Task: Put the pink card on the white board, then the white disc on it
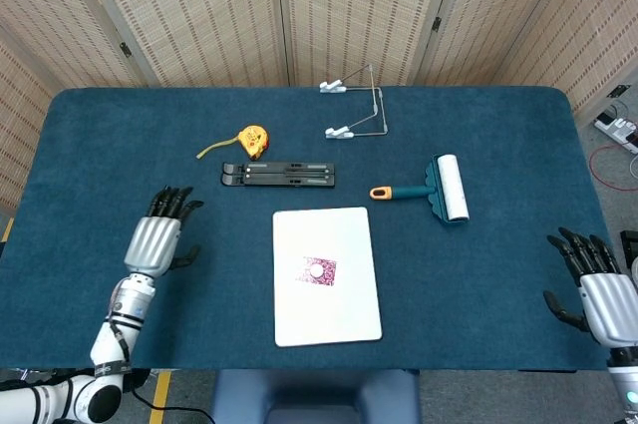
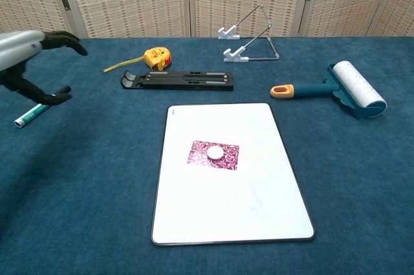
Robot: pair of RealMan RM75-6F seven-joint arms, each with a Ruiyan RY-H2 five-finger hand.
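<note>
The white board lies flat at the table's front middle. On its middle rests the pink card, and the small white disc sits on the card. My left hand hovers well to the left of the board, fingers apart and holding nothing. Over the table's front right corner my right hand is also open and empty; the chest view does not show it.
Behind the board lie a black folding stand, a yellow tape measure and a wire stand. A teal lint roller lies right of the board. A marker lies under my left hand.
</note>
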